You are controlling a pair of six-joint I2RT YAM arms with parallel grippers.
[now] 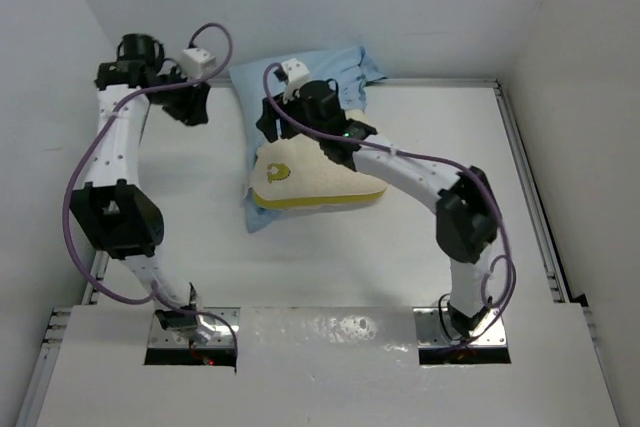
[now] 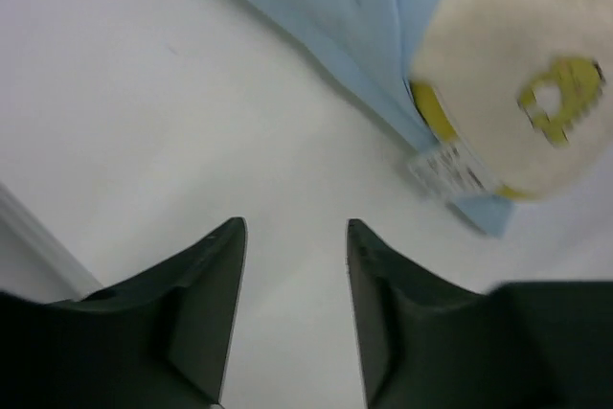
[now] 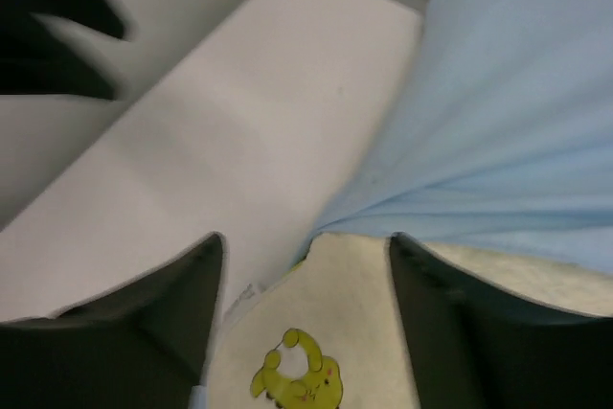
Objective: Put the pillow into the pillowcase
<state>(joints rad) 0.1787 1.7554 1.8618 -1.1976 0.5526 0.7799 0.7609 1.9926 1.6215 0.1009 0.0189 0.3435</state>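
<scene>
Nearest the arm bases, we saw bare white table (image 1: 200, 237). Beyond it lay the pillow (image 1: 325, 182), cream and textured, with its yellow band (image 1: 320, 200) along the near edge and the yellow-green emblem (image 1: 274, 169) at its left corner. A strip of the light blue pillowcase (image 1: 330, 72) showed under the pillow's near-left corner, where the left wrist view also caught a small white label (image 2: 450, 168).

The right gripper (image 1: 272, 125) hung over the pillow's far-left part. In its wrist view the fingers were spread wide and closed on nothing, with the emblem (image 3: 297, 371) below them and blue cloth lying over the pillow's far end.

The left gripper (image 1: 195, 107) stood further left, over bare table and apart from the cloth. Its fingers (image 2: 215, 275) were parted, with nothing between them.

Farthest off, the rest of the pillowcase lay bunched against the back wall.
</scene>
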